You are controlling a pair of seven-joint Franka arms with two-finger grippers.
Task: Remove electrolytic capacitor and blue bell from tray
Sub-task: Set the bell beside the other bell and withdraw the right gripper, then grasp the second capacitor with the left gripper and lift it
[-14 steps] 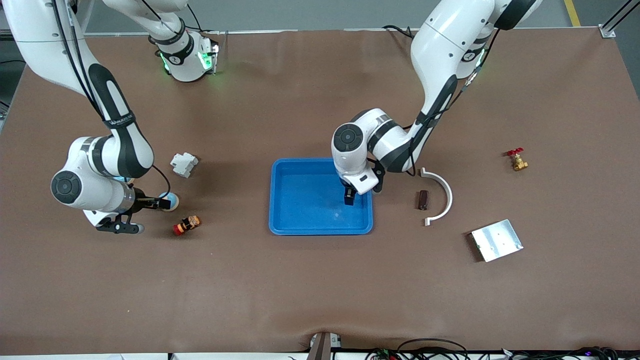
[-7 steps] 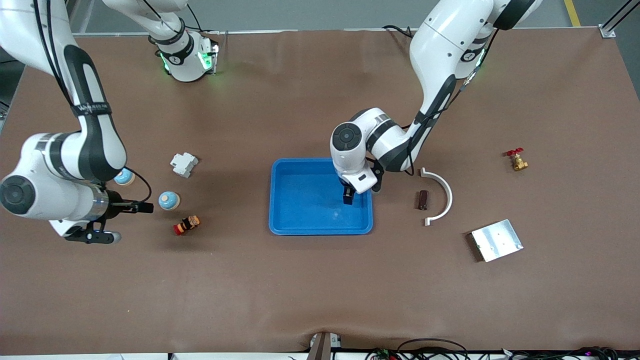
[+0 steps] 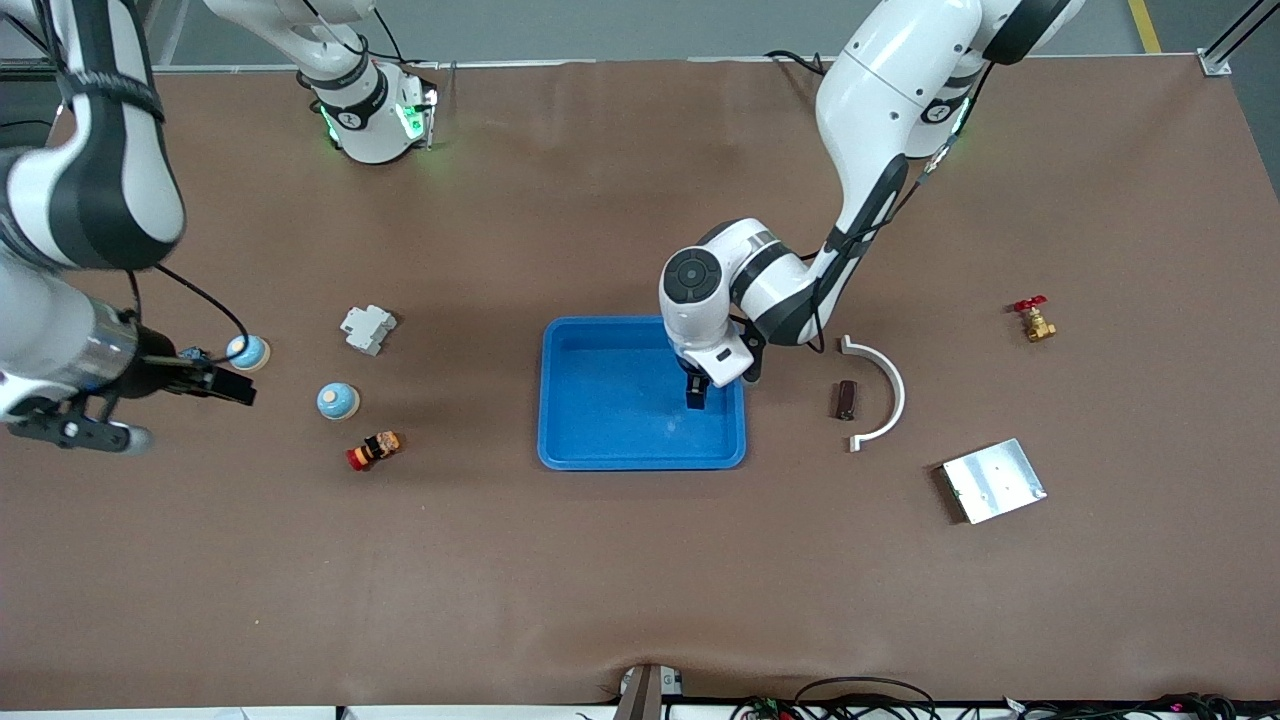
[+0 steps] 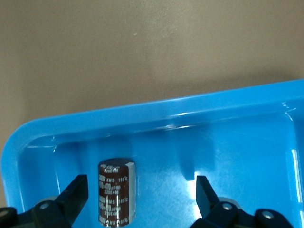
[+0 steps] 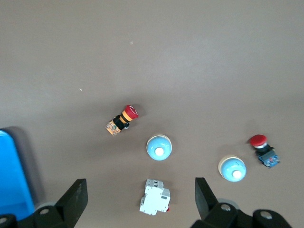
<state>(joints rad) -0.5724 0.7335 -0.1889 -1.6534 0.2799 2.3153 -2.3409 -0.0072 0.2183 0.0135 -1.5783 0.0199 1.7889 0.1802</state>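
Capacitor (image 4: 115, 192) in tray (image 3: 600, 452) — both tools open

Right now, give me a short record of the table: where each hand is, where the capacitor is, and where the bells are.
left hand: open, low inside the blue tray
capacitor: in the tray, between the open fingers, not gripped
right hand: open, raised over the right arm's end of the table
bells: one beside the red-capped button, the other farther from the front camera; neither in the tray
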